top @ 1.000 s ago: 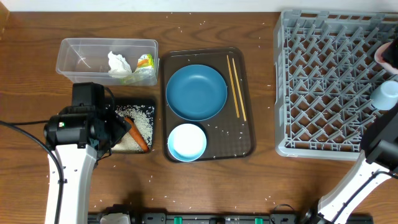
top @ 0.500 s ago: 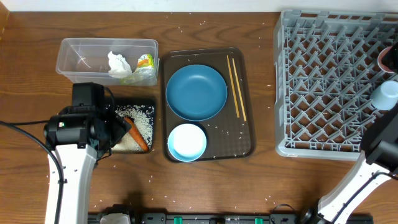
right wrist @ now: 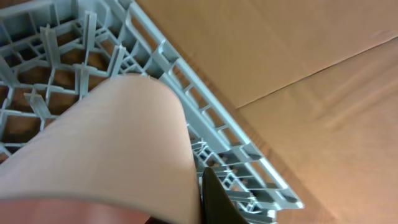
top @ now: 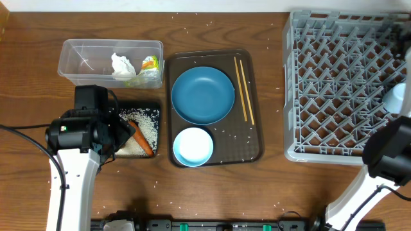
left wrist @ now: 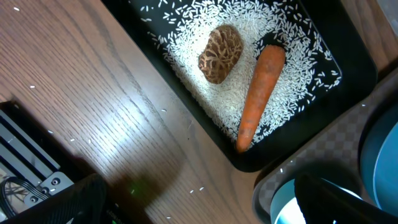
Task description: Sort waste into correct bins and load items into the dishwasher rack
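Overhead: here is your stock, container by container.
- Clear plastic rectangular tub (top: 83,51), far left: a crumpled white tissue (top: 122,65) and a green-yellow snack wrapper (top: 149,64), side by side.
- Shallow black rectangular tray (top: 157,106), just in front of the tub: loose white rice grains (top: 149,125) and an orange carrot (top: 142,142). Your left arm covers the tray's left part.
- Flat brown serving tray (top: 239,147), centre: a large dark blue plate (top: 203,95), a pale blue-white bowl (top: 192,146) nearer you, and thin wooden chopsticks (top: 244,90) lying right of the plate.
- Big square grey plastic rack (top: 334,77), right: a light blue cup (top: 401,96) at its right edge, cut by the frame.
- Since a second ago, the pinkish cup at the rack's right edge has left this view. Your right arm now looms larger at the lower right, and less of the light blue cup shows. The left side is unchanged.

Left wrist: your left gripper (left wrist: 199,202) hangs with its fingers spread wide and holds nothing. Below it the black tray shows the rice, a small brown food lump (left wrist: 221,54) and the carrot close beside it.

Right wrist: a pale pinkish cup (right wrist: 106,155) fills the foreground over the rack's lattice. Your right gripper (right wrist: 210,196) has its fingers drawn together, with one dark finger against the cup's wall. Whether the wall is pinched you cannot tell.
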Controlling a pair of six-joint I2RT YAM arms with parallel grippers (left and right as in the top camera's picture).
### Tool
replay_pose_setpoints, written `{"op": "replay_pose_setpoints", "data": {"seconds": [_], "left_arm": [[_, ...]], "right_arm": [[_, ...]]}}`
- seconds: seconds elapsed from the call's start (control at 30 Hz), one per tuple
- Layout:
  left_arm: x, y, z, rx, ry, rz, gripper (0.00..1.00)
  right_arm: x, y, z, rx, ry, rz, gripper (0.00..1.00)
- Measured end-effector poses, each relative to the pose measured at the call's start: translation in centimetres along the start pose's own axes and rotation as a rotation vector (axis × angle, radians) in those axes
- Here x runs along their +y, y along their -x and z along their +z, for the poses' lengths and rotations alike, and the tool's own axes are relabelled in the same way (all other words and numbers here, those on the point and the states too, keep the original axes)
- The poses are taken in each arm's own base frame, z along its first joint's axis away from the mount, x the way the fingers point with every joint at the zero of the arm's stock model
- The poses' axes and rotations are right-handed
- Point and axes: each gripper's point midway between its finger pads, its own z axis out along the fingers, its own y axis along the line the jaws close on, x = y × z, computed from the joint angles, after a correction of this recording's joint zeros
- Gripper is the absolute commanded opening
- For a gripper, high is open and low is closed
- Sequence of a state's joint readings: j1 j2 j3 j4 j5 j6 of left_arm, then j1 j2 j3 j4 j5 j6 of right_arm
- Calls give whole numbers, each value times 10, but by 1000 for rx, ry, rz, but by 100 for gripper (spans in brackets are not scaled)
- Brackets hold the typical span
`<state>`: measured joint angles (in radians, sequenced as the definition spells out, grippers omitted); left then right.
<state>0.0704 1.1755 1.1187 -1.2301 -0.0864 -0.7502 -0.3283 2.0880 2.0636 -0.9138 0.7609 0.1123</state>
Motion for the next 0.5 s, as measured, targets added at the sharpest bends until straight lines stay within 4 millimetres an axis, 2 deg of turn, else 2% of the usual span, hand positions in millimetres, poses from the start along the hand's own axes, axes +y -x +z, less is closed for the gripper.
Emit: {"op": "replay_pose_setpoints", "data": {"seconds": [0.1,0.2,0.33,0.5], "left_arm": [[0,0,0,0,0,0,98],[0,0,0,0,0,0,98],[0,0,0,0,0,0,98],[0,0,0,0,0,0,98]], "right_arm": [[4,3,-10,-26,-53,-33,2],[12,2,-9,-43,-147,-90,2],[26,-10,8,-26,-267,-206,3],[45,-36,37,29,-381,-363,1]]}}
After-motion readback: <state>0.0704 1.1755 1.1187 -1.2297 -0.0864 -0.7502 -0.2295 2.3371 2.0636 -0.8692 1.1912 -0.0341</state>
